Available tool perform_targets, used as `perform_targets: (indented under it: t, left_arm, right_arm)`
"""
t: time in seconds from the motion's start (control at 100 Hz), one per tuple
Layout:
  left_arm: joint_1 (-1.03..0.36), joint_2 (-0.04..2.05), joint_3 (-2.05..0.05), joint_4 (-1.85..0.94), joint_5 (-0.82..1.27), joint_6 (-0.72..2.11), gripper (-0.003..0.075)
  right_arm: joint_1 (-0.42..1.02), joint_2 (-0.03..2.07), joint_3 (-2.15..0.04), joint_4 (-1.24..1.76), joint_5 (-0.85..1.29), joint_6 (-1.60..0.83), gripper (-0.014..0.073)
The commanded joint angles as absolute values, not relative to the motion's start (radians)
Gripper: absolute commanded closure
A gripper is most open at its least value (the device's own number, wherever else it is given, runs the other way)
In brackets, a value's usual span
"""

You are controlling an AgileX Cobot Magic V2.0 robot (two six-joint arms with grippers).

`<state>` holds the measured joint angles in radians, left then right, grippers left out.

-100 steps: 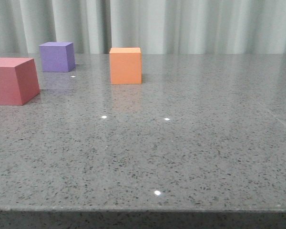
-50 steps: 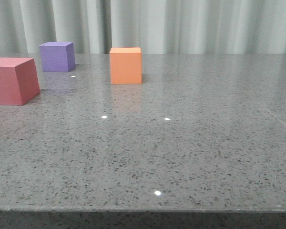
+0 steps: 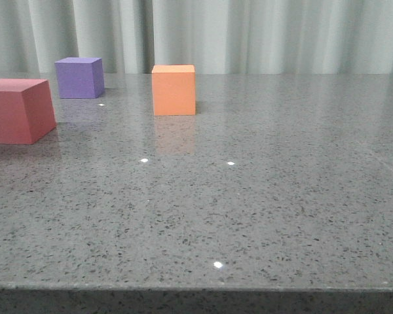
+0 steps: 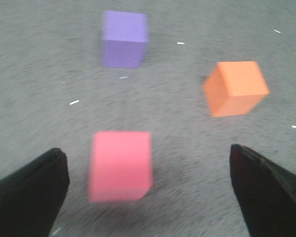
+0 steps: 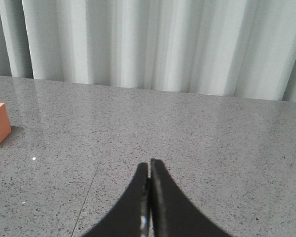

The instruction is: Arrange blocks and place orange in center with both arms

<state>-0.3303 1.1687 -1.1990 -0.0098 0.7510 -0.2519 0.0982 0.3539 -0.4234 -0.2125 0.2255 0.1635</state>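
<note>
Hovering spread wide above the pink-red cube (image 4: 120,165), the left pincer (image 4: 148,190) looks set for a first grasp; next it must descend squarely over that cube. The right pincer (image 5: 149,197) is clenched, holding nothing. The matte orange cube (image 3: 173,89) sits right of the pink-red cube, the purple cube (image 3: 79,77) beyond it, on the speckled, glossy desk (image 3: 262,196).

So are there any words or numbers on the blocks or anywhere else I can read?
None. No words, numbers or signs show in any view.
The orange cube, pink-red cube and purple cube have plain faces, though the left wrist view is blurred.
The table, curtain, left gripper and right gripper carry none either.
</note>
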Motion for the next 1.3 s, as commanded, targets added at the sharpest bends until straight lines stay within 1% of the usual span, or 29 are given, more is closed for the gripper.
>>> perform_targets:
  t: [0.0, 0.2, 0.31, 0.44, 0.6, 0.78, 1.29]
  left_arm:
    - [-0.403, 1.263, -1.324, -0.011, 0.672, -0.248, 0.0104]
    - [-0.515, 1.529, -1.563, 0.0, 0.694, -0.283, 0.0104]
    - [-0.562, 1.657, -1.697, 0.103, 0.744, -0.388, 0.0104]
    - [-0.612, 1.778, -1.84, 0.232, 0.818, -0.473, 0.0104]
    - [-0.631, 1.885, -1.959, 0.251, 0.857, -0.515, 0.0104]
    - [-0.631, 1.934, -1.991, 0.286, 0.852, -0.574, 0.0104]
    - [-0.642, 1.987, -1.991, 0.287, 0.823, -0.574, 0.0104]
  right_arm:
    - [0.093, 0.359, -0.45, -0.229, 0.145, 0.154, 0.066]
    - [0.093, 0.359, -0.45, -0.229, 0.145, 0.154, 0.066]
    - [0.093, 0.359, -0.45, -0.229, 0.145, 0.154, 0.066]
    - [0.093, 0.359, -0.45, -0.229, 0.145, 0.154, 0.066]
    - [0.093, 0.359, -0.45, -0.229, 0.145, 0.154, 0.066]
    - [0.093, 0.359, -0.45, -0.229, 0.145, 0.154, 0.066]
    - [0.093, 0.359, -0.45, -0.229, 0.145, 0.154, 0.066]
